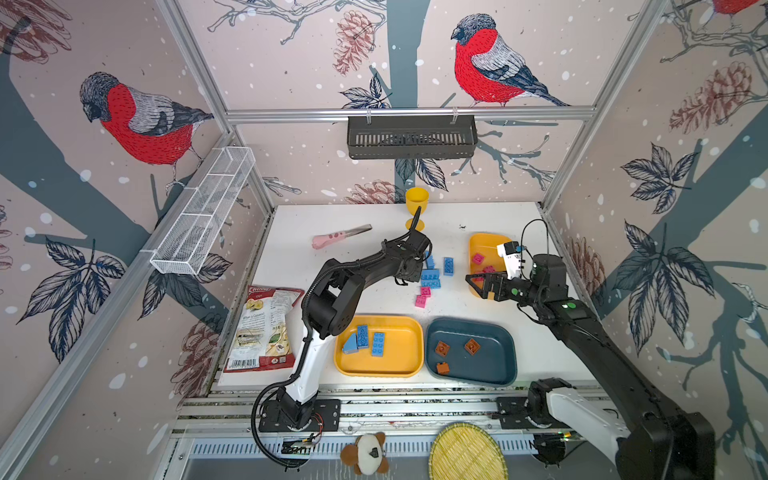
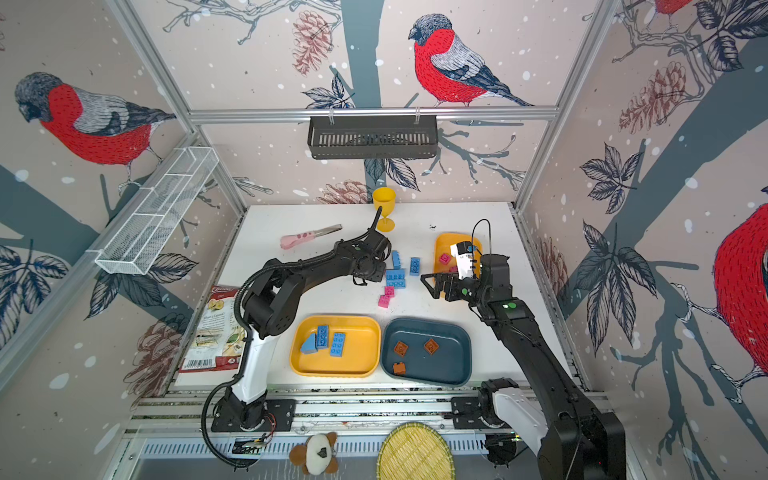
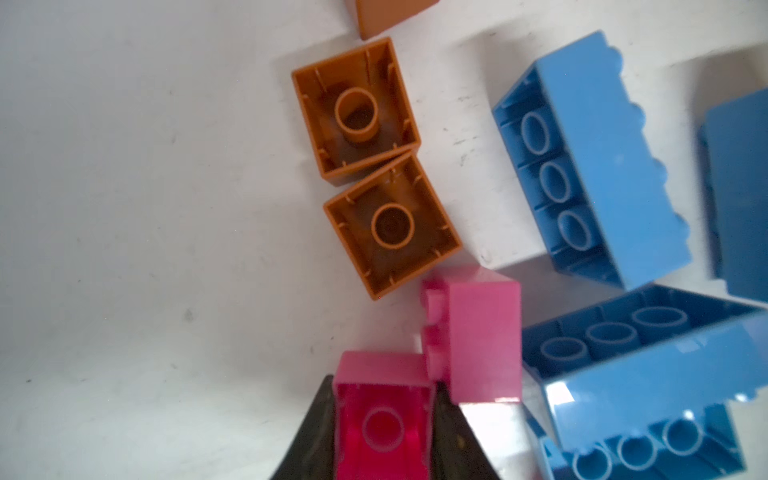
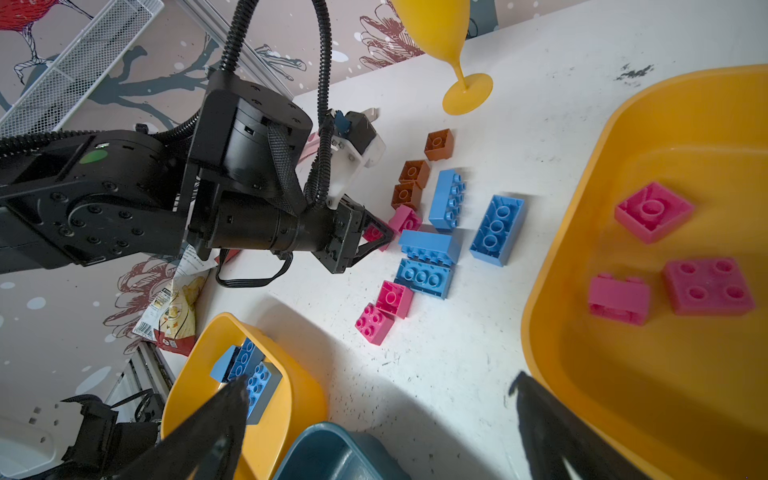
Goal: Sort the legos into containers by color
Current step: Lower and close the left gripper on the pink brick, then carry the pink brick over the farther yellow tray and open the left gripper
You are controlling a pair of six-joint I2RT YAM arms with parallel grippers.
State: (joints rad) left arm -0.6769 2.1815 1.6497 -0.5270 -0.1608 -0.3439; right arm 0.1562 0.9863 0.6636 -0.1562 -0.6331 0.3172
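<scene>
In the left wrist view my left gripper (image 3: 384, 388) is shut on a pink lego (image 3: 382, 419) lying hollow side up on the white table. Beside it lie another pink lego (image 3: 482, 332), two brown-orange legos (image 3: 357, 112) and several blue legos (image 3: 594, 166). My right gripper (image 1: 478, 284) hovers open and empty by the smaller yellow container (image 1: 482, 243), which holds pink legos (image 1: 478, 258). The larger yellow container (image 1: 409, 353) holds three blue legos (image 1: 377, 344). Three brown-orange legos (image 1: 471, 345) lie in the teal container (image 1: 490, 357).
A yellow goblet (image 1: 416, 205) stands at the back of the table, with a pink-handled tool (image 1: 336, 237) to its left. A snack bag (image 1: 266, 328) lies at the left edge. Two loose pink legos (image 1: 422, 297) sit in front of the pile.
</scene>
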